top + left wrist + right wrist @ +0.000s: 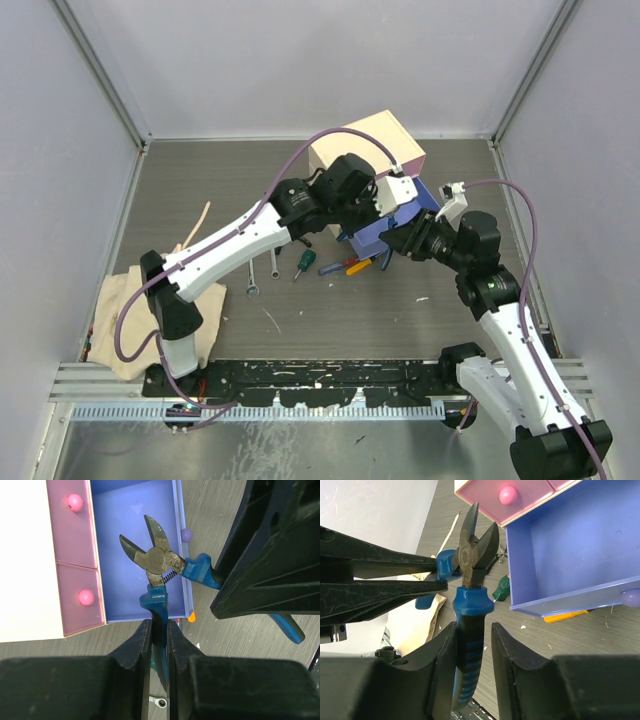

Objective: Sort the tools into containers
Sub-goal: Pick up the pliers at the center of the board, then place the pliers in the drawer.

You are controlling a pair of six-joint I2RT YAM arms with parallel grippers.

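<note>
The blue-handled pliers [157, 562] hang in the air with their nose over the open drawer [125, 510] of the cream chest [365, 140], and both arms are on them at once, which is where the trouble lies.

The left gripper [159, 627] is pressed tight on one handle. The right gripper [472, 630] straddles the other handle. A sliver of gap shows on one side, so, as far as this angle lets me judge, it is not yet clamped.

- **Early release:** if the left lets go before the right has bitten, the pliers fall. They may land in the drawer, but they could just as well clip its front wall and drop among the screwdrivers [345, 266] on the table.
- **Handles fighting:** each arm has a different leg of a sprung pivot. Any pull apart or twist will spread the handles and swing the nose, and a thin grip could slip.
- **Crowding:** the two wrists sit very near each other and near the chest — a small misjudged move could knock fingers together or nudge the drawer shut.
- **Off-centre grip:** the right fingers sit high on the handle, so the heavy head may tip once it is carried alone.
</note>
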